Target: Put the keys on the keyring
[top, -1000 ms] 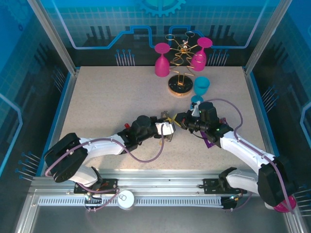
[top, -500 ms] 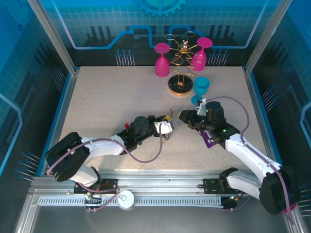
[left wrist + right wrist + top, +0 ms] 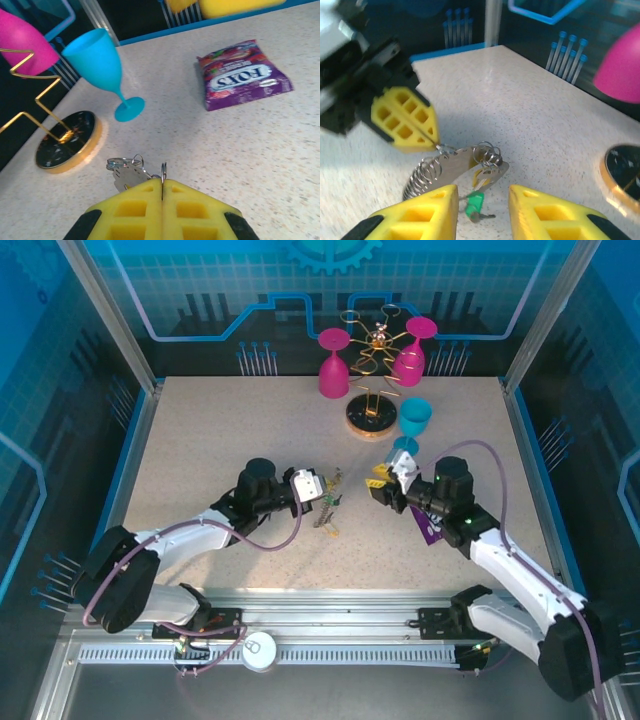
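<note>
White-shelled right arm has drawn back from the middle of the speckled beige tabletop, where a second ago both arms met nose to nose, and the black-and-white left arm has swung its wrist away to its own side, so the two now stand apart. The right gripper has let go: its yellow pads are spread, with nothing between them. The left gripper has its yellow pads pressed together, pinching a small wire loop of the grey keyring with its silvery coiled edge, which trails from that grip down toward the table between the two grippers. The tiny keys hang in the same bunch, a green-headed key lowest; whether every key is on the ring cannot be told. This looks like a handover just finished, or one key just threaded, with the left arm left holding the bunch. The purple printed sweet packet reads "FOXS" in white letters; its smaller print is too blurred to read.
</note>
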Robot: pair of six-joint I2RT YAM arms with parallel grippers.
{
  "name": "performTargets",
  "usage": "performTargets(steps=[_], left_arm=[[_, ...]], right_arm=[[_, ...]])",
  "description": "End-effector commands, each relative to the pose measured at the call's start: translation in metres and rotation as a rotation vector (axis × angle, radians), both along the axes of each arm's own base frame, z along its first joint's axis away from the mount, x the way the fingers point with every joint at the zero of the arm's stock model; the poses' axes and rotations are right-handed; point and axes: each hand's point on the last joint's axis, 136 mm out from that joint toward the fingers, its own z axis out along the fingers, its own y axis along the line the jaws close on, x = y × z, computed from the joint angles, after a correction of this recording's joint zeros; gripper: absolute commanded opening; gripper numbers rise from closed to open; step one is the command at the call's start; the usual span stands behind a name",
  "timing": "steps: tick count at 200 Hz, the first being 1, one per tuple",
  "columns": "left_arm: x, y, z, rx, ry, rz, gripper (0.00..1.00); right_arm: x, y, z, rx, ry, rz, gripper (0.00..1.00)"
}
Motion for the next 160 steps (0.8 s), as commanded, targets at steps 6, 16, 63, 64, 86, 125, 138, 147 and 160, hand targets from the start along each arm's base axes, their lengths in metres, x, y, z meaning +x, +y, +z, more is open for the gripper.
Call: performTargets(steps=[6,16,63,64,86,125,138,147,160], left_arm=[[-0.019,-0.013,0.019,-0.052,0.004,-0.150,0.00],[-0.020,-0.014,0.017,-0.049,0.006,-0.159,0.00],[-0.025,-0.016,0.012,-0.031,-0.004,-0.204,0.00],[-0.025,-0.016,0.012,-0.031,-0.006,-0.205,0.00],[-0.027,-0.016,0.011,-0.021,-0.007,-0.214,0.00],[-0.028,-0.016,0.010,-0.019,-0.009,-0.221,0.00],[-0.029,-0.017,0.010,-0.018,-0.013,-0.225,0.00],[-0.028,-0.016,0.010,-0.019,-0.012,-0.225,0.00],[-0.029,-0.017,0.011,-0.019,-0.013,-0.228,0.00]], right_arm=[[-0.017,0.031,0.003,-0.098,-0.230,0.262,0.32],[-0.023,0.041,-0.005,-0.131,-0.248,0.316,0.33],[-0.016,0.058,-0.029,-0.234,-0.275,0.357,0.31],[-0.016,0.059,-0.029,-0.234,-0.275,0.358,0.31],[-0.016,0.062,-0.035,-0.246,-0.276,0.367,0.28],[-0.020,0.068,-0.044,-0.264,-0.250,0.406,0.22],[-0.020,0.070,-0.045,-0.268,-0.249,0.415,0.19],[-0.021,0.071,-0.045,-0.267,-0.250,0.421,0.17],[-0.022,0.073,-0.044,-0.262,-0.252,0.433,0.13]])
